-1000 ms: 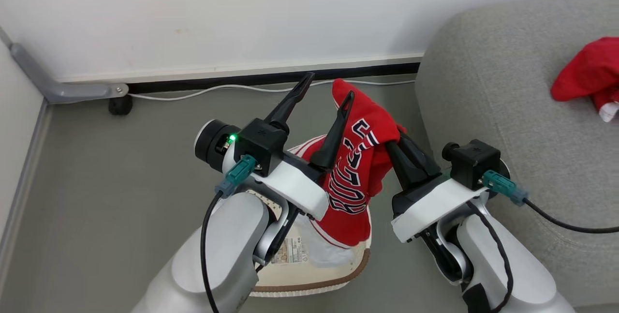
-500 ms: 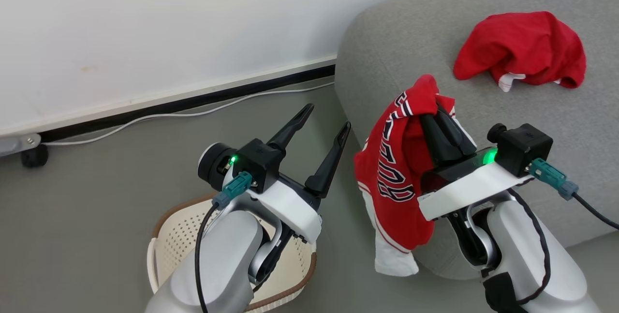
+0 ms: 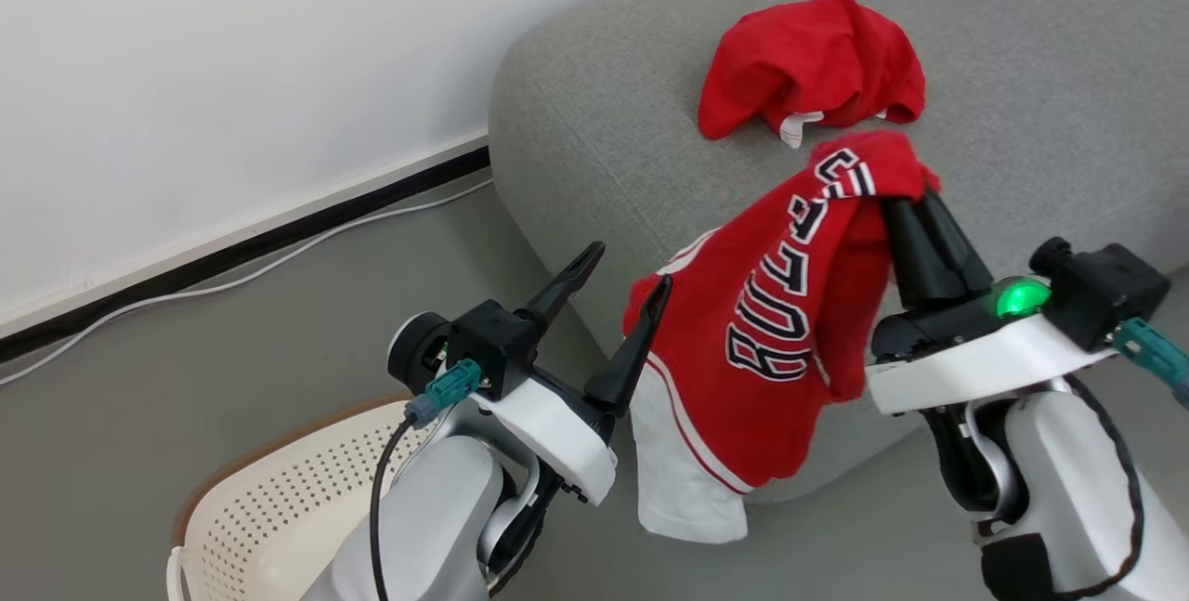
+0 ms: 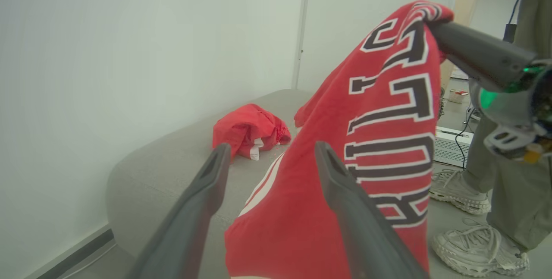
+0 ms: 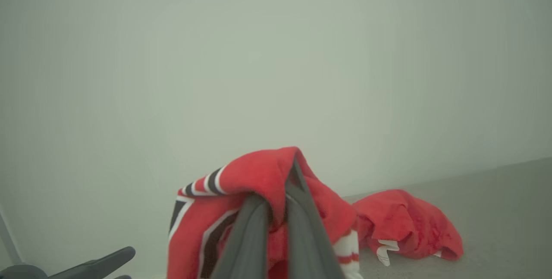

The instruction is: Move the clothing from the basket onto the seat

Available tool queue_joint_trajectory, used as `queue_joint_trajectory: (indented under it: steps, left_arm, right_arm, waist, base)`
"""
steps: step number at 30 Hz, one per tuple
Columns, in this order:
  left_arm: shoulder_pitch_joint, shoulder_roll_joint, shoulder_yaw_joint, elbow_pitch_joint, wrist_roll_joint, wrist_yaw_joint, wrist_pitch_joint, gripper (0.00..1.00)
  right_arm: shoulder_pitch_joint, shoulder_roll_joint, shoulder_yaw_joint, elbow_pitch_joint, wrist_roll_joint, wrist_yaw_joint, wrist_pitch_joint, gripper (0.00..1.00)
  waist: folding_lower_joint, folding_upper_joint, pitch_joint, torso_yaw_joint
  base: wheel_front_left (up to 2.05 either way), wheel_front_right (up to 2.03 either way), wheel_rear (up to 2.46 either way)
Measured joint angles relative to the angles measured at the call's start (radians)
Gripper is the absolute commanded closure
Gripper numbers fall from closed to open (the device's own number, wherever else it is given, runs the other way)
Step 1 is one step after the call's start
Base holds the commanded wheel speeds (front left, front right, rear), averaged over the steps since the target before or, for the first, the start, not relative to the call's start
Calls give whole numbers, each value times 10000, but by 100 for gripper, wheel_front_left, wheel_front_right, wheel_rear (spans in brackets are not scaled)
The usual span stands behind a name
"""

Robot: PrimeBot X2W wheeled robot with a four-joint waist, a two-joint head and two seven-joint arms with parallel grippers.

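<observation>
The red jersey [image 3: 771, 332] with dark white-outlined lettering hangs from my right gripper [image 3: 906, 202], which is shut on its top fold, over the front edge of the grey seat [image 3: 604, 118]. Its white-trimmed hem dangles below the cushion's rim. A plain red garment [image 3: 817, 62] lies crumpled on the seat just behind. My left gripper [image 3: 630, 267] stands open and empty beside the jersey's left side. The cream basket [image 3: 279, 508] sits on the floor at the lower left, partly behind my left arm. The left wrist view shows the jersey [image 4: 388, 141] just past my open fingers.
A white wall with black skirting runs behind, and a white cable [image 3: 232, 276] lies along the grey floor. In the left wrist view a person's feet in pale sneakers [image 4: 478, 249] stand beyond the jersey, near a white box [image 4: 448, 145].
The head view has swung to the right, so the basket slid down-left. My right gripper has carried the jersey from above the basket to the seat's edge. The left gripper stayed open.
</observation>
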Motion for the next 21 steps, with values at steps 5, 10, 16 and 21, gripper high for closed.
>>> queue_joint_trajectory:
  steps: [5, 10, 16, 21]
  left_arm:
    - [-4, -21, -222, 203, -4, -171, 2, 0]
    - [-14, -8, -493, 288, -222, -182, 2, 0]
    - [-24, -6, -681, 336, -278, -79, 0, 0]
    - [-51, 17, -788, 462, -270, 79, 2, 0]
  right_arm:
    - [399, -244, -717, -495, -36, 0, 0, 100]
    - [539, -650, -1421, -884, -130, 0, 0, 100]
    - [-164, -1239, -1962, -945, -261, 0, 0, 100]
    - [-1304, -1712, -2171, -681, -36, 0, 0, 100]
  waist:
    - [0, 0, 202, -236]
    - [-1, 0, 301, -297]
    - [0, 0, 668, -314]
    - [0, 0, 1124, -305]
  base:
    - [0, 0, 0]
    - [0, 0, 0]
    - [0, 0, 0]
    - [0, 0, 0]
